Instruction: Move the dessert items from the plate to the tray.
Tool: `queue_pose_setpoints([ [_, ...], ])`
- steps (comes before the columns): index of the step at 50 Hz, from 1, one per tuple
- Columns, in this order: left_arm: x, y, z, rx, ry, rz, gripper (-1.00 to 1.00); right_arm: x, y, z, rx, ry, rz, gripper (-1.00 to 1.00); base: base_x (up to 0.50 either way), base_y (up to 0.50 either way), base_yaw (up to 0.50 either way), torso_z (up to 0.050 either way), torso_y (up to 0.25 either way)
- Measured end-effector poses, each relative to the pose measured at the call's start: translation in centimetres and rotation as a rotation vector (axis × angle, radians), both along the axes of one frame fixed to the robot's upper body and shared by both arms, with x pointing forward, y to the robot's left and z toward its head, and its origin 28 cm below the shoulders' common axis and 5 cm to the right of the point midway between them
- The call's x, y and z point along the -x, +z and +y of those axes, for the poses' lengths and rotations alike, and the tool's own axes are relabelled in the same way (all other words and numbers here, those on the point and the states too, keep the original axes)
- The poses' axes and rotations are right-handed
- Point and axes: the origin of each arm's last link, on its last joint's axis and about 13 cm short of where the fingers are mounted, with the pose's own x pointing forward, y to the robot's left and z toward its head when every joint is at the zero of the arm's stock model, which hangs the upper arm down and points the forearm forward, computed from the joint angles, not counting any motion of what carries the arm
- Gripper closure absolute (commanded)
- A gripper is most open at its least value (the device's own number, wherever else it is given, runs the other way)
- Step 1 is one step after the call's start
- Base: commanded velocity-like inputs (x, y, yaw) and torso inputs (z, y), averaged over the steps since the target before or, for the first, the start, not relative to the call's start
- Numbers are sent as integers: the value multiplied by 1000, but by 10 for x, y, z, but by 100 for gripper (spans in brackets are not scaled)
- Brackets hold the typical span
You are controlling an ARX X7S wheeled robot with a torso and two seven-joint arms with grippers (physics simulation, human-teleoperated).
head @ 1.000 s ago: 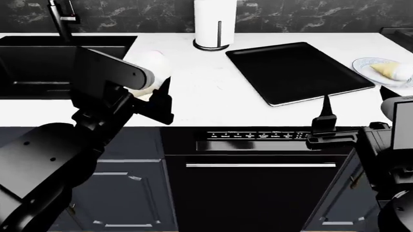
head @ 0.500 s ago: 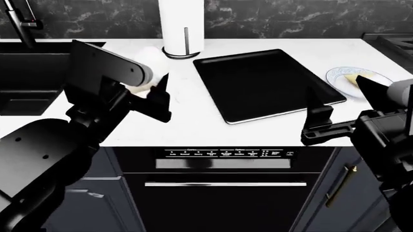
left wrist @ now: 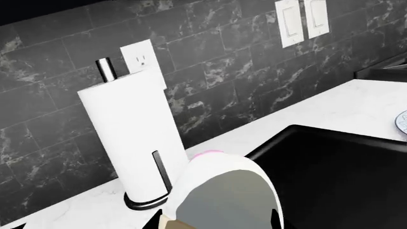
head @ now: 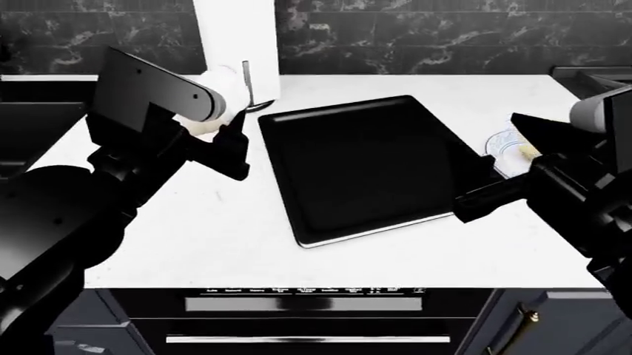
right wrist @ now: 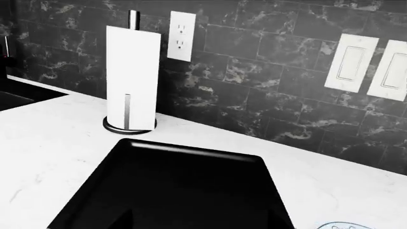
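- The left gripper is clamped on a pale tan ice-cream cone with a white scoop, beside the tall white paper-towel roll.
- The large flat black baking tray lies empty; carry the cone level over its near rim and release it low.
- I cannot tell the right gripper's state; it hangs by the small china plate holding what looks like the second cone.

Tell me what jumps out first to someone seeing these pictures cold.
The big black tray lies bare in the middle of the white counter, the strongest contrast in the head view. Behind its far left corner stands a tall white paper towel roll against the dark marbled wall. The left gripper holds a white-topped ice-cream cone just left of the tray, while a plate peeks out past the right arm.
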Motion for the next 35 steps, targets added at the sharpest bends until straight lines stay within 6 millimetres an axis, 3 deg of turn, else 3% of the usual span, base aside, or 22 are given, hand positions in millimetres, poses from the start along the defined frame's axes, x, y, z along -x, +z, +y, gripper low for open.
queue_pose_setpoints([
  [21,-4,5,2,-26,2,7,100,0,13,-4,-16,52,34,-100,149,-498,0,50,41],
  [28,-3,5,1,-32,-7,8,100,-3,17,-2,2,61,45,-100,473,-182,0,50,41],
  [35,-2,7,3,-36,5,3,100,-8,20,0,8,46,54,-100,28,0,0,50,40],
])
